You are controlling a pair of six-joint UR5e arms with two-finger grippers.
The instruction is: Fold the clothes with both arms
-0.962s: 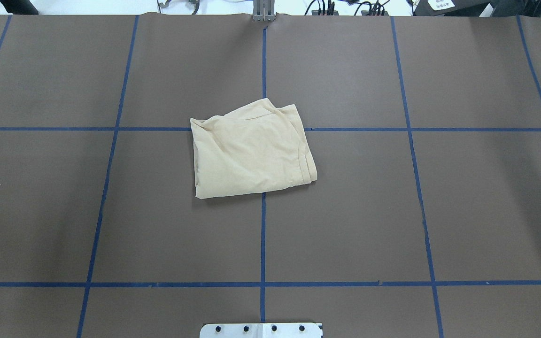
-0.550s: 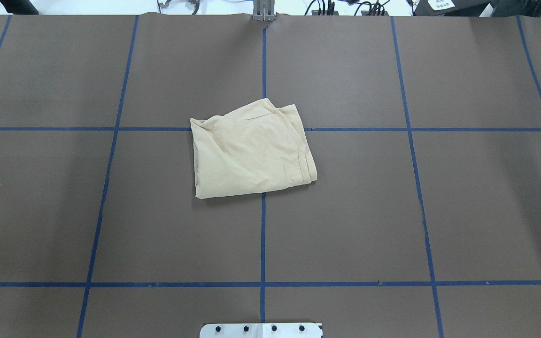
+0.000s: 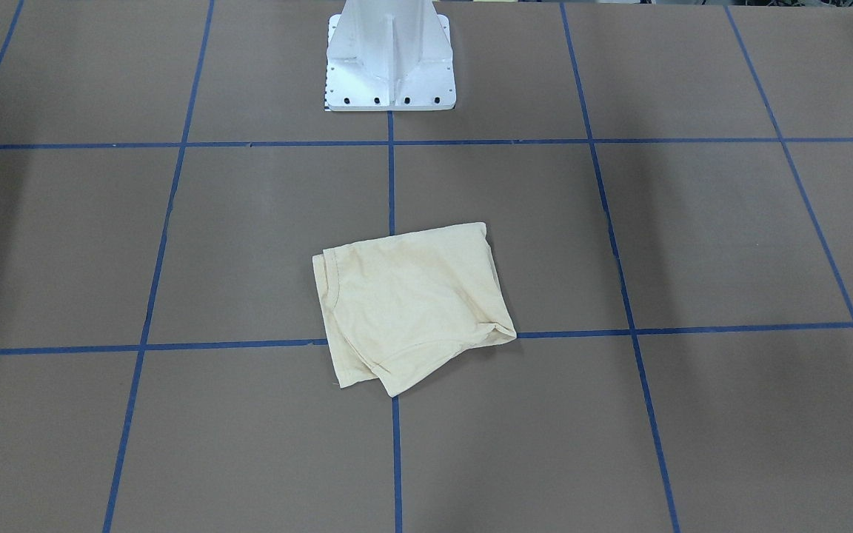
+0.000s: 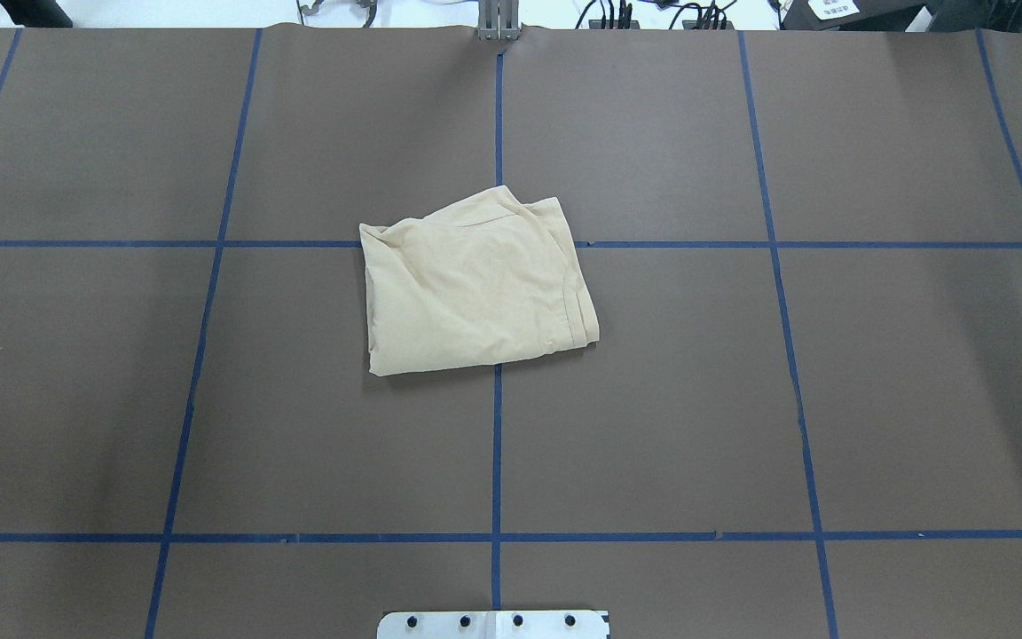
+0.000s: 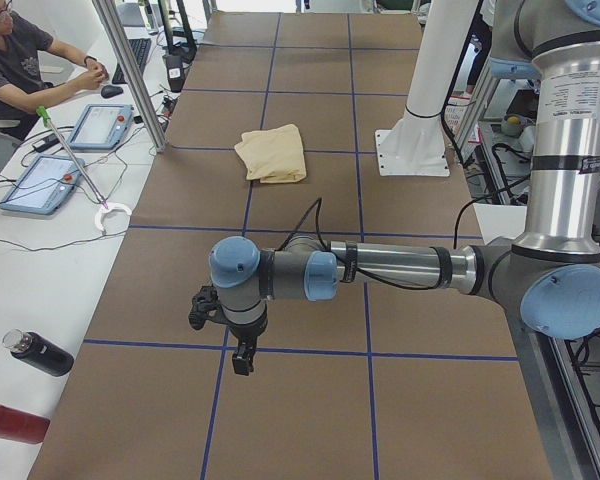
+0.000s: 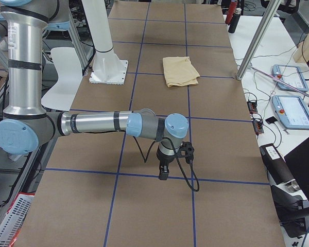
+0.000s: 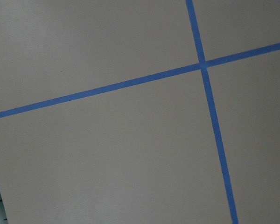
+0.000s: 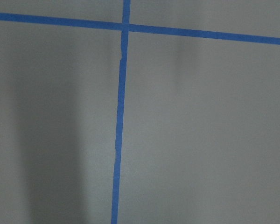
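Both grippers are away from the cloth. The left gripper (image 5: 242,366) hangs low over the brown table (image 4: 653,399) toward the robot's left end, pointing down. The right gripper (image 6: 164,175) hangs the same way toward the opposite end. Each shows only in a side view, so I cannot tell if its jaws are apart or together, and the wrist cameras show just table cover and blue tape (image 7: 203,65). Neither carries anything that I can see. Behind them the left arm (image 5: 400,268) and the right arm (image 6: 92,123) reach out almost level.

The T-shirt (image 4: 475,293) lies in the middle of the table, over a crossing of the tape lines. It is well apart from both grippers and in front of the white pedestal (image 3: 389,66). It is folded into a compact, roughly square packet. The print is hidden, and on the far side the layers sit a little uneven.

I judge that the folding is done or almost done. If one more move is wanted, it calls for both grippers to come in to the packet and square the loose far edges.

As for containers, only two are visible, a black bottle (image 5: 38,352) and a red bottle (image 5: 10,422) on the white side desk (image 5: 40,290). What they hold cannot be seen.
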